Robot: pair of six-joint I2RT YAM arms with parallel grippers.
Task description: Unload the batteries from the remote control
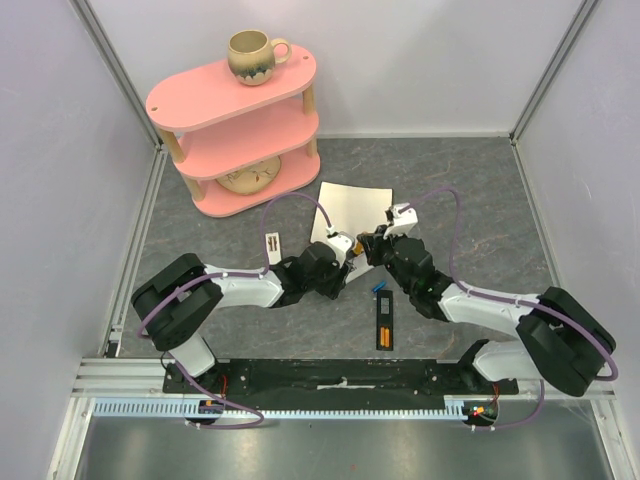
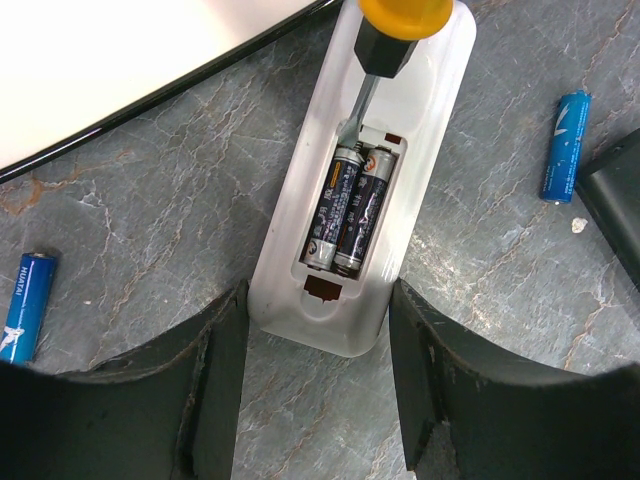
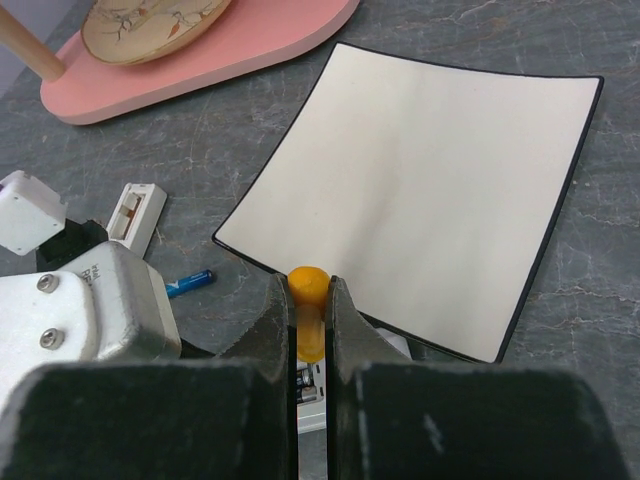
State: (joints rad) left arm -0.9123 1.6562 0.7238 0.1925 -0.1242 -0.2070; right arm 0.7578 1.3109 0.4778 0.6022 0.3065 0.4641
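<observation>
The white remote (image 2: 290, 270) lies back up with its compartment open, and two dark cells (image 2: 348, 205) sit side by side inside. My left gripper (image 2: 318, 300) is shut on the remote's near end, a finger on each side. My right gripper (image 3: 310, 288) is shut on the orange-handled screwdriver (image 3: 309, 338), whose metal tip (image 2: 358, 100) reaches into the far end of the compartment. Two blue batteries (image 2: 565, 145) (image 2: 25, 305) lie loose on the table either side of the remote. A black remote (image 1: 385, 322) holding orange cells lies nearer the arm bases.
A white square plate (image 1: 350, 205) lies just beyond the grippers. A second white remote lies to the left. At the back left stands a pink three-tier shelf (image 1: 235, 110) with a mug (image 1: 255, 55) on top and a dish on its bottom tier.
</observation>
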